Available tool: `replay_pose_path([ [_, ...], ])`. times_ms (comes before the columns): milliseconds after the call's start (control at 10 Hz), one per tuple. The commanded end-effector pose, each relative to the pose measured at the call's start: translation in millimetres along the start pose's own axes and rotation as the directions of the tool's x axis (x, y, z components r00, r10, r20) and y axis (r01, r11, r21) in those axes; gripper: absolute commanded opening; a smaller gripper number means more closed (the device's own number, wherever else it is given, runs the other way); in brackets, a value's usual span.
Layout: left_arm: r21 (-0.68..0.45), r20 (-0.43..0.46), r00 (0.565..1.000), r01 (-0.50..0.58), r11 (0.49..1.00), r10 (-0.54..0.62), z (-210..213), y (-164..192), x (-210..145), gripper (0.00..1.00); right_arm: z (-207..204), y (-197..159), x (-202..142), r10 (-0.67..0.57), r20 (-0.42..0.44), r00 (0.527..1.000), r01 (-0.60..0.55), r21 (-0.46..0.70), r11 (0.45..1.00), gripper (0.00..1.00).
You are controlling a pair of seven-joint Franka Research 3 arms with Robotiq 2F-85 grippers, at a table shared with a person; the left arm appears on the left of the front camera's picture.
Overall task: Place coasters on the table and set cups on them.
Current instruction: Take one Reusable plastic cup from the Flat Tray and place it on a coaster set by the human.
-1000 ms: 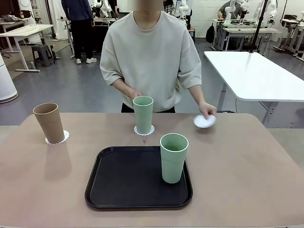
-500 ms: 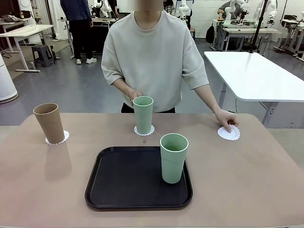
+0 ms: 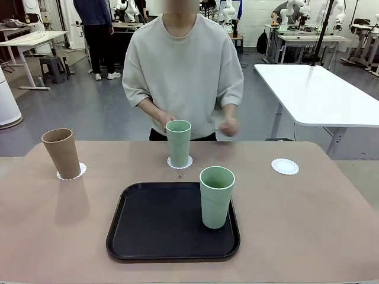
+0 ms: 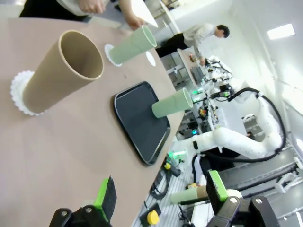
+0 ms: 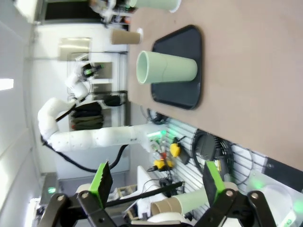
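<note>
- left gripper: jaws wide apart and empty, hanging over the near side of the table, well clear of every cup.
- tan cup: upright on the left coaster, far left. Looks done.
- middle mint cup: upright on the middle coaster, far-centre. One person's hand is just behind its rim; can't tell if it touches.
- tray: black, front-centre. The third mint cup stands upright in its right half with no coaster under it.
- person's other hand: up at the torso, blurred, off the table.
- right coaster: flat and bare, far right, well apart from the tray.
- right gripper: fingers spread with nothing between them, off the near edge of the table.
- Step, as I read it: all three coasters are down and two cups are seated. The third mint cup onto the right coaster is what's left.
- Next move calls for: gripping the tumbler wall from the side, lifting clear of the tray lip, carrying it right and farther back, centring over the doily, then lowering straight so the paper doesn't skid.
</note>
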State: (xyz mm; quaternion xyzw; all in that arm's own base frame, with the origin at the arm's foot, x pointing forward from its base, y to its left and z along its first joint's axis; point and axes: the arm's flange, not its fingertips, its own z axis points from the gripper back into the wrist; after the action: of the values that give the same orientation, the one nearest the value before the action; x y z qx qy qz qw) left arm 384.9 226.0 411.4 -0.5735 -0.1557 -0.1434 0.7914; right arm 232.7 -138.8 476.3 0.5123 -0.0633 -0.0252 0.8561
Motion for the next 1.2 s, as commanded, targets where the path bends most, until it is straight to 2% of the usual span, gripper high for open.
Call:
replay_pose_path([
  [0, 0.004, -0.005, 1.000, 0.001, 1.000, -0.001, 4, 0, 1, 1.00, 2, 55, 27, 0.010, -0.012, 1.000, -0.012, -0.240, 0.971, 1.00],
  [100, 0.004, -0.005, 1.000, 0.001, 1.000, -0.001, 4, 0, 1, 1.00, -6, 85, 44, 0.146, -0.083, 0.986, -0.168, -0.418, 0.893, 1.00],
  [200, 0.004, -0.005, 1.000, 0.001, 1.000, -0.001, 4, 0, 1, 1.00, -16, 103, 58, 0.187, -0.090, 0.978, -0.205, -0.548, 0.811, 1.00],
  [400, 0.004, -0.005, 1.000, 0.001, 1.000, -0.001, 4, 0, 1, 1.00, -43, 125, 83, 0.177, -0.122, 0.977, -0.209, -0.733, 0.647, 1.00],
  [500, 0.004, -0.005, 1.000, 0.001, 1.000, -0.001, 4, 0, 1, 1.00, -62, 129, 90, 0.201, -0.175, 0.964, -0.263, -0.757, 0.598, 1.00],
  [600, 0.004, -0.005, 1.000, 0.001, 1.000, -0.001, 4, 0, 1, 1.00, -88, 129, 96, 0.247, -0.268, 0.931, -0.363, -0.739, 0.567, 1.00],
  [700, 0.004, -0.005, 1.000, 0.001, 1.000, -0.001, 4, 0, 1, 1.00, -108, 120, 95, 0.282, -0.358, 0.890, -0.455, -0.720, 0.524, 1.00],
  [800, 0.004, -0.005, 1.000, 0.001, 1.000, -0.001, 4, 0, 1, 1.00, -123, 109, 95, 0.303, -0.400, 0.865, -0.502, -0.717, 0.484, 1.00],
  [1100, 0.004, -0.005, 1.000, 0.001, 1.000, -0.001, 4, 0, 1, 1.00, -141, 91, 95, 0.358, -0.448, 0.819, -0.573, -0.644, 0.507, 1.00],
])
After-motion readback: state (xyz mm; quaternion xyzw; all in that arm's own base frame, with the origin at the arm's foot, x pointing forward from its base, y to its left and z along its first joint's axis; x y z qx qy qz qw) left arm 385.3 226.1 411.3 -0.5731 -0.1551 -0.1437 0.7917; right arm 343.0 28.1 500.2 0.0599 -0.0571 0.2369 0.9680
